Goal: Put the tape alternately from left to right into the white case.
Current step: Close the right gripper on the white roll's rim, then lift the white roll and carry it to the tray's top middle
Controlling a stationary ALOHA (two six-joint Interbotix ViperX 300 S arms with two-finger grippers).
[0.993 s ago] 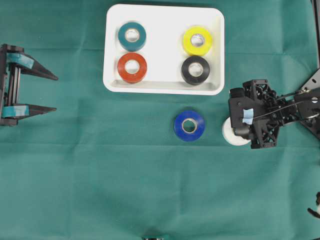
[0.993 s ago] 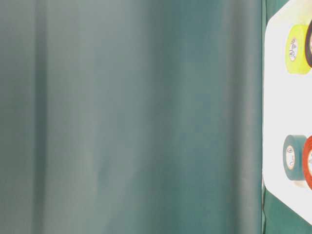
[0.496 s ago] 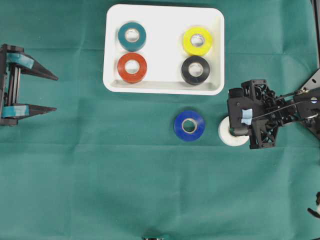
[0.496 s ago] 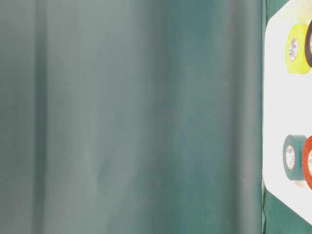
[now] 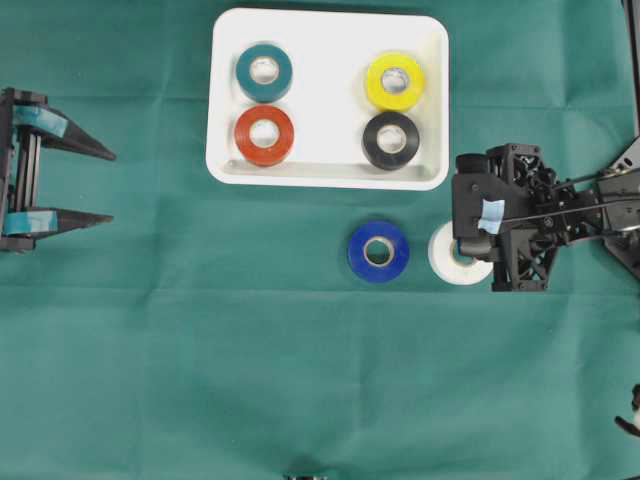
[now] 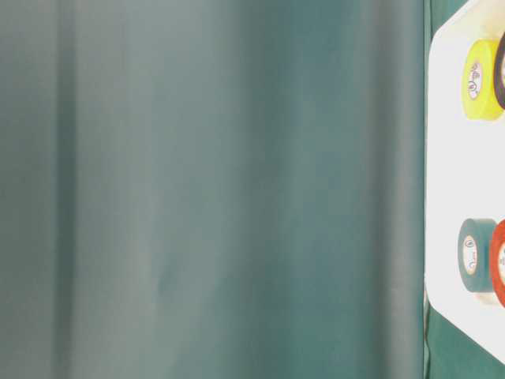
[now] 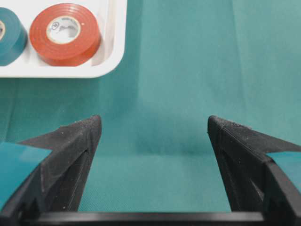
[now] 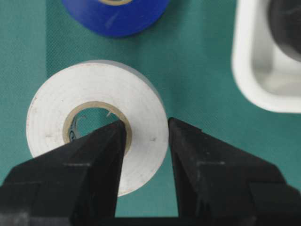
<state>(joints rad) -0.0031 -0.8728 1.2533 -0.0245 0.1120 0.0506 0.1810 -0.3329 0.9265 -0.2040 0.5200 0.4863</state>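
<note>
The white case (image 5: 325, 90) holds several tape rolls: teal (image 5: 264, 72), red (image 5: 264, 135), yellow (image 5: 394, 81) and black (image 5: 391, 140). A blue roll (image 5: 378, 251) lies on the cloth below the case. Just right of it is the white roll (image 5: 445, 255), and my right gripper (image 8: 146, 126) is shut on its wall (image 8: 94, 92), one finger inside the core and one outside. My left gripper (image 5: 108, 186) rests at the far left, open and empty (image 7: 154, 125), with the red roll (image 7: 65, 33) in the case corner ahead of it.
Green cloth covers the table. The case corner (image 8: 249, 75) lies close to the right gripper's upper left. The table-level view shows mostly blurred cloth, with the case (image 6: 446, 158) at its right edge.
My right gripper closed on the white roll and shifted left and slightly toward the case, carrying the roll closer to the blue one. The left arm stayed still.
</note>
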